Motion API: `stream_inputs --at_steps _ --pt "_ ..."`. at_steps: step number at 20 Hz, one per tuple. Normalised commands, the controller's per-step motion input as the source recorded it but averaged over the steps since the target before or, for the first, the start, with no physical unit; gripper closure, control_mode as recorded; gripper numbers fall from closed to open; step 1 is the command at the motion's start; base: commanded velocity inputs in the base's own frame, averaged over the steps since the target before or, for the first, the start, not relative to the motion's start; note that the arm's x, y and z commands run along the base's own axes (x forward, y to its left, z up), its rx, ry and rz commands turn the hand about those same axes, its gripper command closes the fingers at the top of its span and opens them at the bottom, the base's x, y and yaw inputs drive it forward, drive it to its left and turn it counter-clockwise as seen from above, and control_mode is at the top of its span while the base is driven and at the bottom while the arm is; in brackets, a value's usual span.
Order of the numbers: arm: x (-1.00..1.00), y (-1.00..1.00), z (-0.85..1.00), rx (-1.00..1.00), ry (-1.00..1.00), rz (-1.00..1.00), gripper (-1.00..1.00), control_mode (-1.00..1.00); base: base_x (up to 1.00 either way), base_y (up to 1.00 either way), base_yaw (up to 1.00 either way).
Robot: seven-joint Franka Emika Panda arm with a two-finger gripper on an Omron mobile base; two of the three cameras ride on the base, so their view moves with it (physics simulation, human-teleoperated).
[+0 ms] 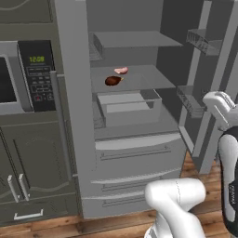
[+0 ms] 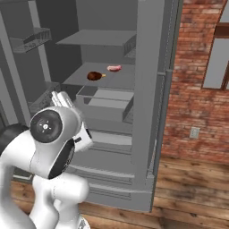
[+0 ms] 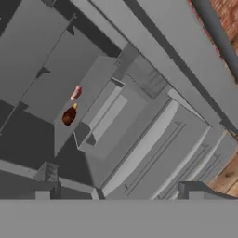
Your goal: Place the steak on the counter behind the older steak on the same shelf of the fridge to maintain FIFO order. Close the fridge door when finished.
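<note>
Your fridge [image 1: 79, 116] stands open, a tall flat grey box with smooth matte walls. Inside it, the middle shelf [image 1: 148, 79] is a thin, flat light grey panel spanning the compartment. On that shelf the pale pink steak [image 1: 121, 70] lies toward the back, a small rounded slab with a lighter edge. The older steak [image 1: 112, 81], a dark reddish-brown oval lump, sits just in front of it, near the shelf's front edge; the two are close, and you can't tell whether they touch. Right base view shows the same pair: pink steak [image 2: 114, 68] behind, older steak [image 2: 94, 75] in front.

Below that shelf sits a box-shaped grey drawer [image 1: 128, 108] with an open top. Below that, the fridge has wide drawer fronts [image 1: 135, 153] with thin bar handles.

Left of the fridge, a dark microwave [image 1: 28, 76] with a glossy black keypad panel is set in the cabinets.

Your gripper [image 3: 116, 195] is well clear of the fridge shelf, holding nothing; its dark blocky fingertips [image 3: 197, 189] stand wide apart at the hand view's bottom.
</note>
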Motion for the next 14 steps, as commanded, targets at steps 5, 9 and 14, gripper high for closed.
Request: stream_inputs --at_steps 5,9,14 --pt "-0.28 -1.00 -0.09 0.12 -0.41 0.01 -1.00 -1.00 0.00 0.00 0.00" --pt "-0.07 -1.00 -0.03 0.09 -0.39 0.05 -1.00 -1.00 0.00 0.00 0.00" --pt "0.20 -0.94 -0.20 0.12 -0.20 0.09 -1.00 -1.00 0.00 0.00 0.00"
